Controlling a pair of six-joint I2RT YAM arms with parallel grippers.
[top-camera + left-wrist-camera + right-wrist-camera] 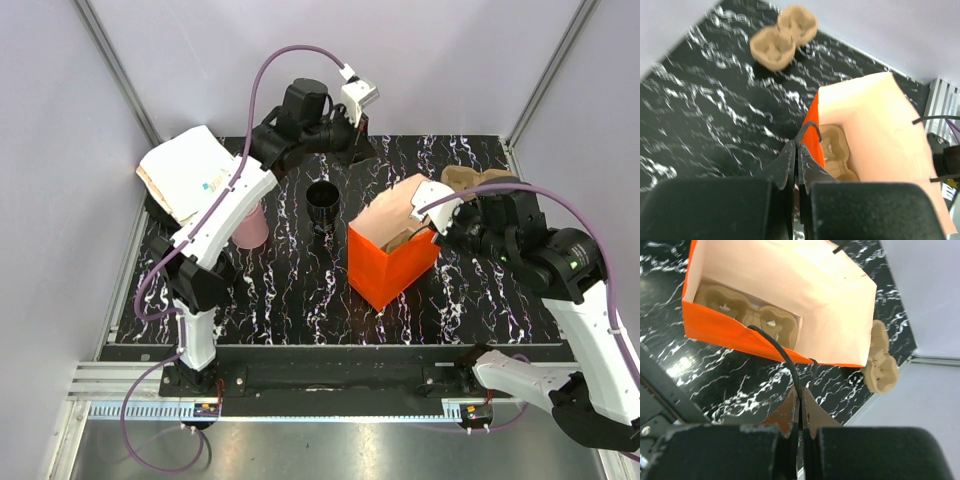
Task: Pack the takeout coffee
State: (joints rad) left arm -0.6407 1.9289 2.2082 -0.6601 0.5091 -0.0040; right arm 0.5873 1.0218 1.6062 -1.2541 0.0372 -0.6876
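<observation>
Since it is nearest, right gripper (799,392): its fingers are pressed together and pinch the black string handle (777,347) of the orange bag (730,335). I think it holds the string so the bag keeps its mouth wide.
Orange bag: it stands on the black table (280,290), leaning a bit, with its top open. It has to be open so a cup can go in.
Brown cup tray (755,315): it lies at the bottom inside the bag. I think it is there so a cup will not tip over.
Takeout coffee (323,205): the small black cup stands upright on the table, left of the bag and apart from it. It is not in the bag yet and nothing touches it. Its top shows a round rim, dark inside.
Pink cup (252,228): it stands further left of the bag, half hidden under the left arm.
Second brown tray (478,180): it lies on the table behind the bag, to the right.
Left gripper (796,150): its fingers are pressed together, behind the bag on its left side. A bit of black string shows just past the tips. The view is blurry, so I cannot tell if it pinches that string.
Next step, my guess: the left gripper is closer to the coffee, so it must spread its fingers before it can lift the cup.
</observation>
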